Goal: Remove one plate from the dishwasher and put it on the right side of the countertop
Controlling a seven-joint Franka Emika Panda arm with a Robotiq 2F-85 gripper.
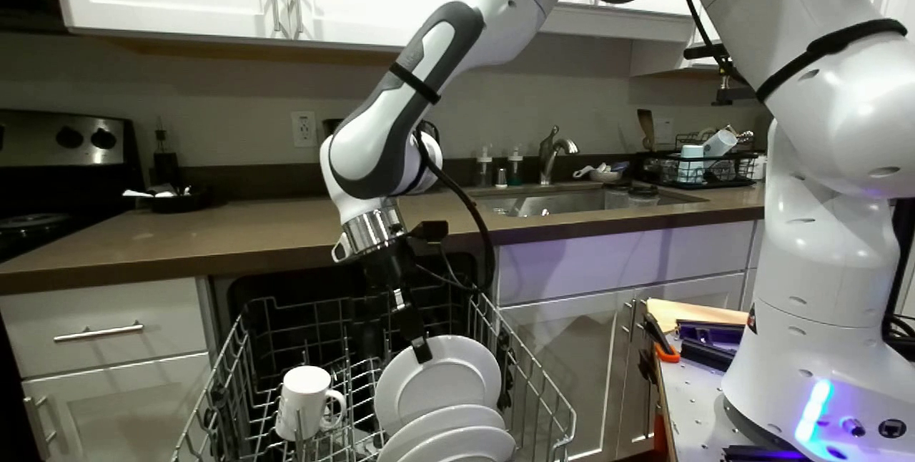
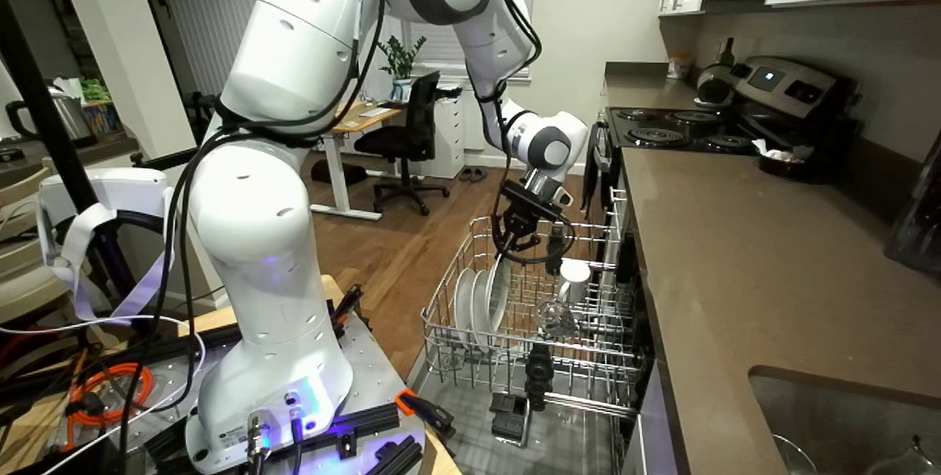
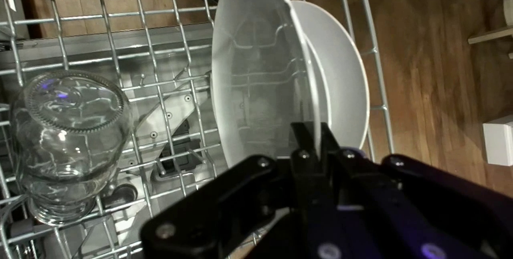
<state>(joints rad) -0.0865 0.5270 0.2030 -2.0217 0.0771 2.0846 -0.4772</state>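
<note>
Plate [image 3: 260, 74], white and standing on edge, has its rim pinched in the claw [image 3: 318, 135], fingertips [image 3: 303, 136] tight to both faces, while the rest sits in the pulled-out rack [image 3: 375, 50]. Little rim seems held, so a brisk lift could let it swivel or slip, china being slick. Two more plates [image 3: 340, 62] stand just beside it; the fingertip on that side could catch the nearer one and drag it up too. Across the rack are an upside-down glass jar [image 3: 72, 142] and a white mug [image 1: 304, 397]; swinging the plate their way might clip them. Beyond, the countertop [image 1: 214, 229] runs above the dishwasher [image 1: 300, 283], so too low a path could crack the plate on its edge. Letting go near the sink [image 1: 565, 201], with the plate tilted, could tip it into the basin.
</note>
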